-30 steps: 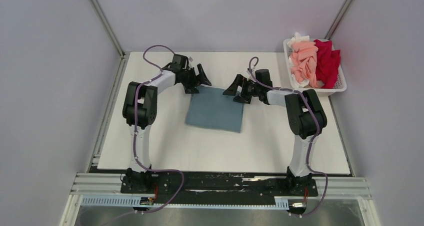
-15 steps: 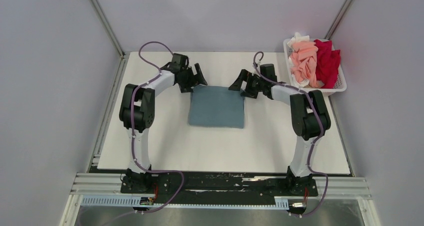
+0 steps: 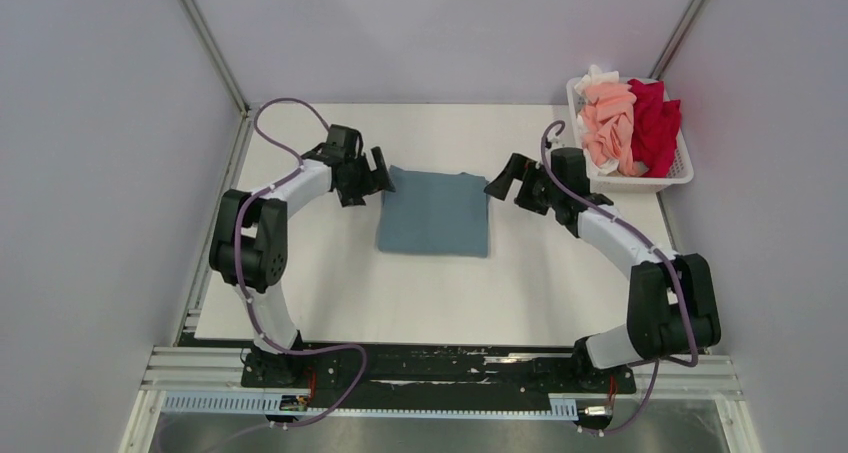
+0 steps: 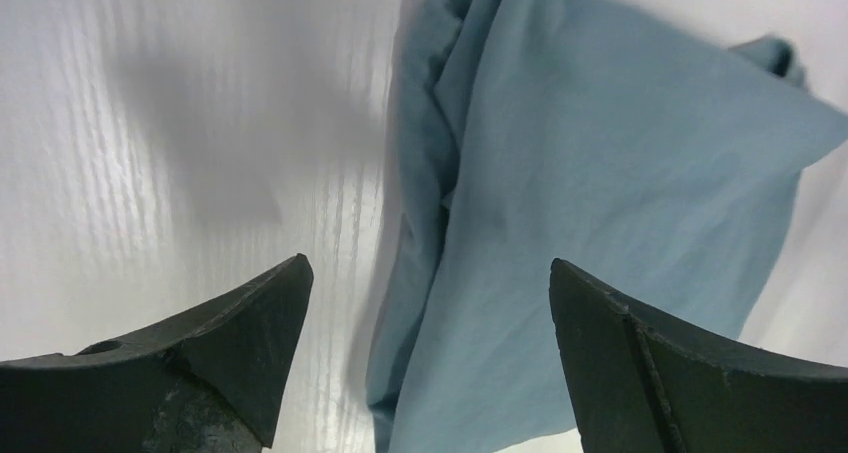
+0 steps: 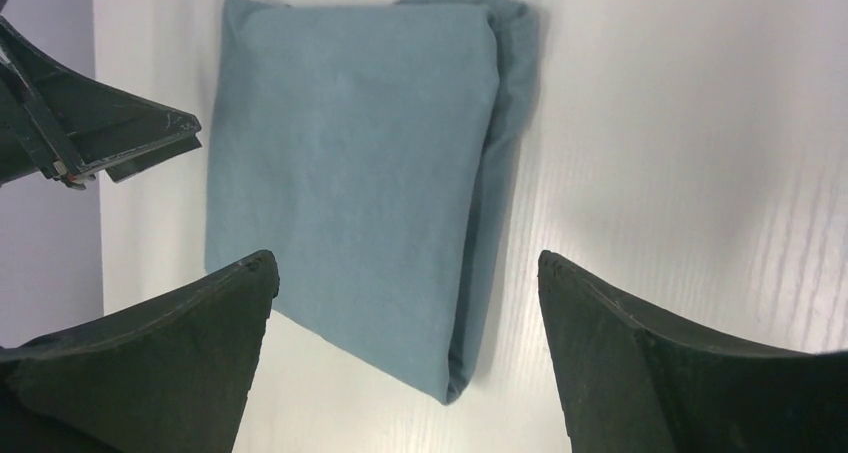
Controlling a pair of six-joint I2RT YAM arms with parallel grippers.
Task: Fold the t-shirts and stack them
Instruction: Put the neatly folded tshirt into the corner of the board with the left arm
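A dusty blue-grey t-shirt (image 3: 434,213) lies folded into a flat rectangle in the middle of the white table; it also shows in the left wrist view (image 4: 600,203) and the right wrist view (image 5: 350,173). My left gripper (image 3: 378,173) is open and empty, just left of the shirt's far left corner. My right gripper (image 3: 502,181) is open and empty, just right of its far right corner. Salmon pink (image 3: 608,123), crimson red (image 3: 656,125) and white (image 3: 596,77) shirts lie bunched in the basket.
A white slatted plastic basket (image 3: 676,177) stands at the table's far right corner. Grey walls close in the table at the left, back and right. The left gripper's fingers (image 5: 110,133) show at the left edge of the right wrist view.
Both grippers have drawn outward from the shirt's far edge, left one to the left, right one to the right. The shirt has straightened from a skewed to a square rectangle.
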